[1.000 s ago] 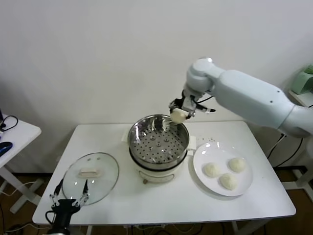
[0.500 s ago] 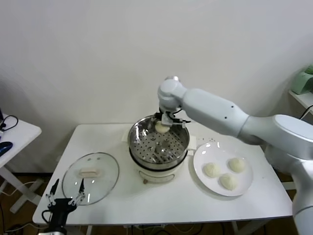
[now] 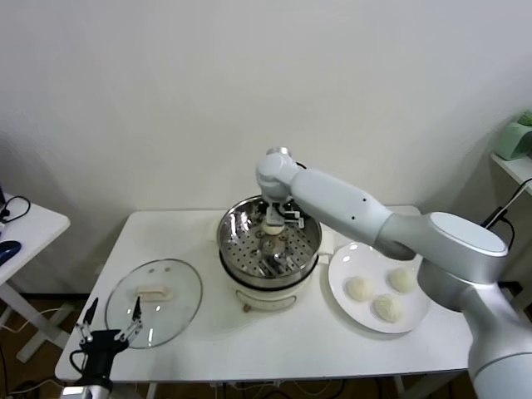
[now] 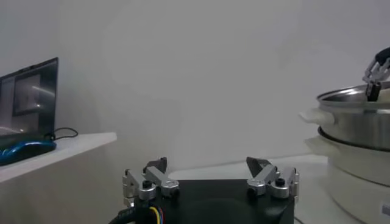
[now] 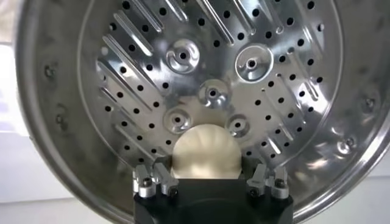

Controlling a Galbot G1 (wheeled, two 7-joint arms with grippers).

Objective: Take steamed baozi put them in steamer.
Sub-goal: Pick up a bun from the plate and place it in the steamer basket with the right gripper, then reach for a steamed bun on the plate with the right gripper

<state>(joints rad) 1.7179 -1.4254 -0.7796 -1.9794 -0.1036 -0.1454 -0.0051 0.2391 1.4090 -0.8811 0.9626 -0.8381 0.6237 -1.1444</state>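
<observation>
Right gripper point(image 3: 273, 223) inside the steamer's mouth, fingers clamped on one baozi point(image 5: 205, 152); the wrist view shows the bun wedged between the two fingertips, with the perforated floor point(image 5: 207, 73) below it and apart from it, so the bun is not yet set down. Steamer point(image 3: 309, 223) stands at the middle of the table, toward its rear edge, with nothing else visible on its floor. Judgement: step in hand is the lowering and release of this first bun. To do it well, bring the bun straight down until it rests on the floor before parting the fingers; a drop from height could let a round bun roll against the wall. It hangs near the raised stud at the floor's centre, as far as the wrist view tells; a spot to one side would leave room for the rest. The dough looks soft, so open slowly and lift vertically, lest it stick to a pad and come up again. Keep the wrist clear of the steel rim on the way out. White plate point(image 3: 342, 306), just beside the steamer toward the table's right edge, carries three more baozi point(image 3: 360, 288). Glass lid point(image 3: 184, 278) lies flat near the front left corner. Left gripper point(image 3: 109, 337) waits off that corner, above the level of the table top, fingers spread and holding nothing.
</observation>
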